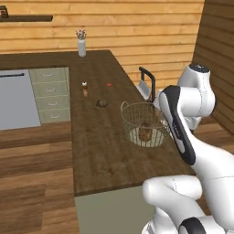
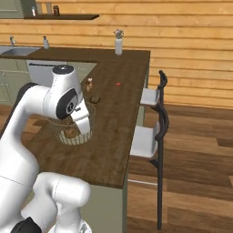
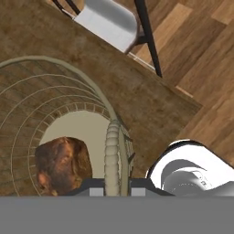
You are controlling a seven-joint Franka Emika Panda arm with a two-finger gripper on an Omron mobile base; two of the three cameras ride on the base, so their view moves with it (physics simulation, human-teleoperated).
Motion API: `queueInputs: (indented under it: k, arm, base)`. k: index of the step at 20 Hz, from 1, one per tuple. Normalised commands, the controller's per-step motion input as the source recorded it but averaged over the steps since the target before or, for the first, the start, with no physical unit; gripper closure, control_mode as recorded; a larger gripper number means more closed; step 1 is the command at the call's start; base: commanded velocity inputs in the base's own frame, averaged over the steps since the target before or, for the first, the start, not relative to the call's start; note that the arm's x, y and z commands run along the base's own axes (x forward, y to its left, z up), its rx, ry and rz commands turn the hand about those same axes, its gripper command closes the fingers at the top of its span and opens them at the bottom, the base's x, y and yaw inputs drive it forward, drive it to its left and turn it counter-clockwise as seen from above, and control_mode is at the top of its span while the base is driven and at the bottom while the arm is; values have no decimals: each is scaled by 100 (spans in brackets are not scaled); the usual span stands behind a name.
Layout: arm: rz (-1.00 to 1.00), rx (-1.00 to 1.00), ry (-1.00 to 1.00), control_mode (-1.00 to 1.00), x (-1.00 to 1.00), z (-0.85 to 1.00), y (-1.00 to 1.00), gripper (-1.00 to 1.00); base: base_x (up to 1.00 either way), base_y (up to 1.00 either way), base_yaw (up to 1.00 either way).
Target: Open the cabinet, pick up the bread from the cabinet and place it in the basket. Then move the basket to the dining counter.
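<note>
The basket's rim [image 3: 112, 151] sits closest to the hand camera, running up between the two finger tips of the gripper [image 3: 111, 188], which is closed on that rim: one finger inside the mesh wall, the other outside. Just inside the basket, near that pinched spot, the bread [image 3: 61, 164] lies on the basket's pale floor, a brown lump close against the wall.

In the left base view the basket [image 1: 137, 119] is held above the dining counter [image 1: 98, 155], near the counter's edge on the stool side, with the bread [image 1: 145, 133] showing through the mesh. The arm bends down over the basket's side nearest the stools. In the right base view the basket [image 2: 63, 133] is partly behind the arm's white forearm, the bread [image 2: 69, 132] dimly seen through the wire.

Farther along the counter from the basket lie a small brown lump [image 1: 101, 103], then a little bottle [image 1: 85, 88], a red speck [image 1: 109, 84], and at the far end a white vase [image 1: 82, 47] with flowers. Two stools [image 2: 148, 119] stand beside the counter, just past the basket's edge of it.
</note>
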Motion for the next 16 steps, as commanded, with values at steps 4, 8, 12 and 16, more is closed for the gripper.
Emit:
queueInputs:
  k: [4,8,12,16]
  arm:
    - [-19,0,0,-100,96,-15,0,100]
    - [-18,1,0,-100,100,-31,-4,100]
    - [-13,10,0,-100,100,-54,-14,100]
    - [-4,14,0,-100,100,-49,-23,100]
  base:
    - [0,0,0]
    - [0,0,0]
    - [0,0,0]
    - [0,0,0]
